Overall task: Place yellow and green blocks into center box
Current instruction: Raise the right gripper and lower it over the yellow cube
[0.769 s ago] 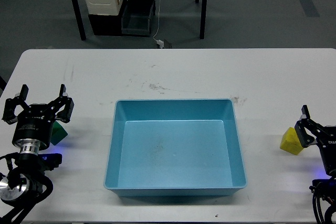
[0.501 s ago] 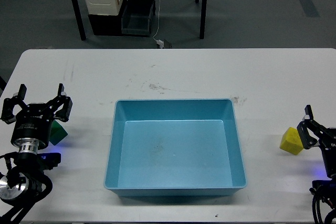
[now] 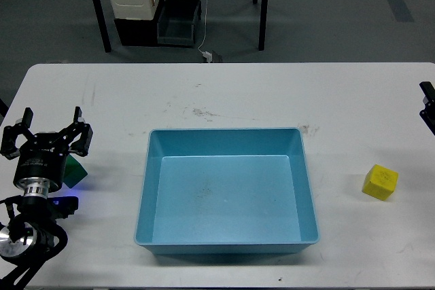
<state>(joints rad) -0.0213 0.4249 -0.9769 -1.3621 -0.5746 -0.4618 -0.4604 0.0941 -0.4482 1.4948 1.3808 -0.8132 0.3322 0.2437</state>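
Our left hand (image 3: 46,140) sits at the lower left of the frame with its two black fingers spread apart, released and holding nothing. Just behind and below it, partly hidden by the wrist, the small green block (image 3: 75,171) rests on the white tabletop (image 3: 224,96), peeking out on the hand's right side. That is the relation any left-hand move turns on: the green block lies almost directly under our left hand, slightly toward the frame's centre, but we judge a downward turn and a long drop are needed to close on it.

Our right hand (image 3: 428,108) shows only as a dark sliver at the right edge of the frame, and we cannot tell whether it is released or clenched. The small yellow cube-shaped block (image 3: 379,182) sits alone on the tabletop at lower right, below that hand and well apart from it.

Between the two blocks lies the large light-blue plastic box (image 3: 146,188), open-topped and with no block inside. Neither block is in the box yet, so the task looks barely begun. The left arm is nearer the green block, the right nearer the yellow.
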